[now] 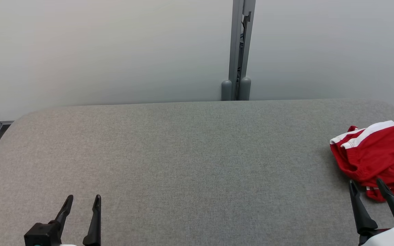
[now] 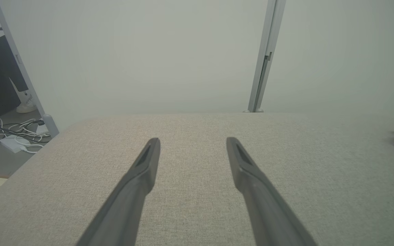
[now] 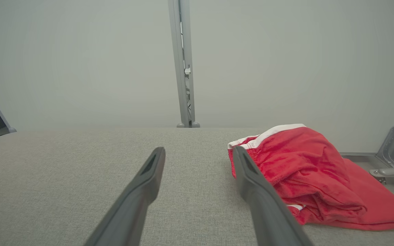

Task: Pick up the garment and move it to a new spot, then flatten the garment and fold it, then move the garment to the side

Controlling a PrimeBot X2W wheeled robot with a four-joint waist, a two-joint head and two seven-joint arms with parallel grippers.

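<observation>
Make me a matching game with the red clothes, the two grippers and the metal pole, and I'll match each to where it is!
Things:
1. red garment
2. left gripper
3. right gripper
4. metal pole

Places or states:
A. open, right next to the red cloth
B. crumpled near the right end of the table
C. upright behind the table's far edge
D. open over bare grey tabletop

Pairs: 1-B, 2-D, 3-A, 4-C.
</observation>
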